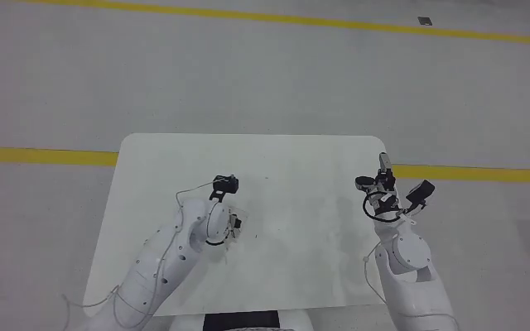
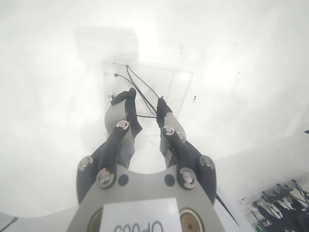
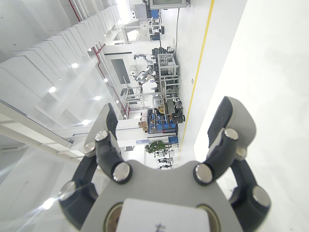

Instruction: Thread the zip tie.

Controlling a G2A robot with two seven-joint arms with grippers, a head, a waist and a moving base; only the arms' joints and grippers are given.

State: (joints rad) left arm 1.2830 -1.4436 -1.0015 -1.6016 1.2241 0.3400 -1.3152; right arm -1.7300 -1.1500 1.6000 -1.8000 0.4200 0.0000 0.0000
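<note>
Several thin black zip ties (image 2: 142, 89) lie in a shallow clear tray (image 2: 179, 85) on the white table (image 1: 315, 161). My left gripper (image 2: 146, 97) hangs just over that tray, fingers apart, with the ties lying between and under the fingertips (image 2: 131, 93); I cannot tell if they touch. In the top view the left gripper (image 1: 235, 222) points down at the table's left-middle. My right gripper (image 3: 167, 106) is wide open and holds nothing. It is raised near the table's right edge (image 1: 392, 187), facing away from the table.
A few small dark specks (image 2: 193, 98) lie on the table beside the tray. The table's right edge (image 1: 387, 149) runs close to the right arm. A yellow floor line (image 1: 50, 155) passes behind the table.
</note>
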